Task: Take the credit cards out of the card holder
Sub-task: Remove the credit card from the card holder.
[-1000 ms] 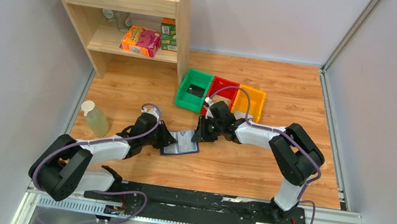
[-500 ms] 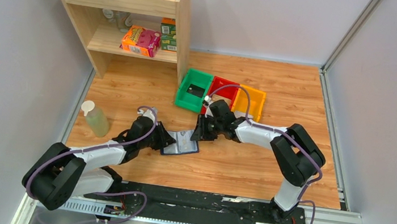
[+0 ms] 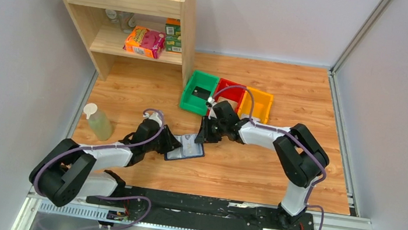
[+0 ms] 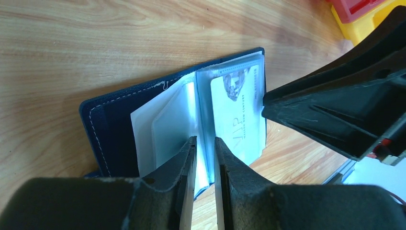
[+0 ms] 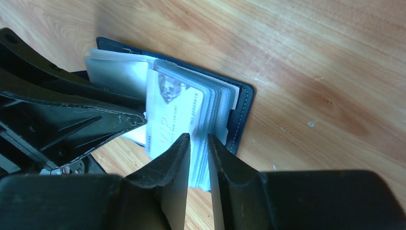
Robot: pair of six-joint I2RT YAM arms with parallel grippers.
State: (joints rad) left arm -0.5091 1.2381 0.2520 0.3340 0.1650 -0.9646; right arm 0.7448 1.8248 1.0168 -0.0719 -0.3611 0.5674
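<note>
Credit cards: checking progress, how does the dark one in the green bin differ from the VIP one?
The dark card lies loose in the green bin; the VIP card sits sleeved in the card holder. The dark card is black, the VIP card silver-grey. Both are flat rectangles.

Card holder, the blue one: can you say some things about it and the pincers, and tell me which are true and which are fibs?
1. The card holder lies open on the wooden table. True.
2. It sits inside a coloured bin. False: it lies flat on the table.
3. A pale card marked VIP shows in a clear pocket. True.
4. Only one pincer is at the card holder. False: the left pincer and the right pincer are both at its clear pockets, from opposite sides.
</note>
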